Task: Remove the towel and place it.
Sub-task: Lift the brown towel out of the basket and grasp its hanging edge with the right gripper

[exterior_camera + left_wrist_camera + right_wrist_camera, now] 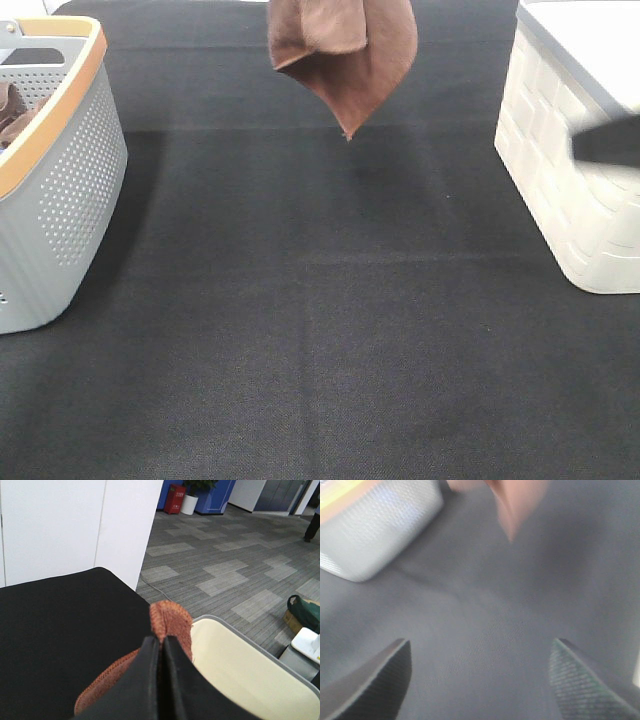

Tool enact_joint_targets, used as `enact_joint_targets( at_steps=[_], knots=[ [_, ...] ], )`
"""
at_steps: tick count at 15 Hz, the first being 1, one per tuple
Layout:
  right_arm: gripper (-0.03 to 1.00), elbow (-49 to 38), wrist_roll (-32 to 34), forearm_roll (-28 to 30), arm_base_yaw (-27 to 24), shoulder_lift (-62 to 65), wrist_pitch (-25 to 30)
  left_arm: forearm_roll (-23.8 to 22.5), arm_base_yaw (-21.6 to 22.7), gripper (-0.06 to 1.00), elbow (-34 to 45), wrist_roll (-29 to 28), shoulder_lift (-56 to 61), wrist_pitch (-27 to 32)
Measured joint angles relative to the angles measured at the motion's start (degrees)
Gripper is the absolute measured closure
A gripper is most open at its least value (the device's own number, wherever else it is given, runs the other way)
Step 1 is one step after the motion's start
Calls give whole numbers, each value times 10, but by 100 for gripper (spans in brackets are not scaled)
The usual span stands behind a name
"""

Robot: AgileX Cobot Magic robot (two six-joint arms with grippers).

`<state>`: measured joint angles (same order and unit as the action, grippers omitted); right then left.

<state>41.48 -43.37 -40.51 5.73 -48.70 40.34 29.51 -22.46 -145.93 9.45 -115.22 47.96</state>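
Observation:
The reddish-brown towel [343, 50] hangs in the air above the far middle of the black table, one corner pointing down. My left gripper [161, 642] is shut on a fold of the towel [170, 620]; the gripper itself is out of the exterior high view. My right gripper [481, 644] is open and empty above the bare mat, with the towel's tip [512, 510] hanging beyond it. A dark blurred part of my right arm [606, 142] shows in front of the white basket.
A grey perforated basket [70, 190] with a wooden rim stands at the left and holds another bunched brown cloth [12, 112]. A white basket [560, 150] stands at the right; it also shows in the left wrist view [240, 675]. The black mat [320, 330] lies between them.

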Motion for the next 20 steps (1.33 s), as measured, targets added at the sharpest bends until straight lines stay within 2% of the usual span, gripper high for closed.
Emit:
enact_joint_targets(
  at_steps=[2,4,5,8,9,11,12,13,16,18,20],
  knots=[
    [26,54,-38,15,77,-70,-40,-15,-23,94,0,-5,-7,0],
    [26,92,-36,100,160,-135,-106,-18,-46,94,0,-5,-21,0],
    [26,112,-23,171,215,-170,-160,-20,-57,94,0,-5,-28,0],
    [26,119,7,280,293,-220,-266,-21,-70,94,0,-6,-33,1],
    [26,119,7,280,293,-220,-266,-21,-70,94,0,-6,-33,1],
    [26,119,69,295,297,-258,-336,-20,-73,94,0,-6,-33,1],
    [26,119,76,296,297,-268,-354,-18,-74,94,0,-7,-33,1],
    [26,119,76,296,297,-268,-354,-18,-74,94,0,-7,-33,1],
    [26,119,82,295,297,-305,-398,11,-74,94,0,-19,-33,0],
    [26,119,83,276,297,-328,-427,32,-74,94,0,-20,-33,0],
    [26,119,83,245,297,-341,-445,33,-74,94,0,-20,-33,0]
  ],
)
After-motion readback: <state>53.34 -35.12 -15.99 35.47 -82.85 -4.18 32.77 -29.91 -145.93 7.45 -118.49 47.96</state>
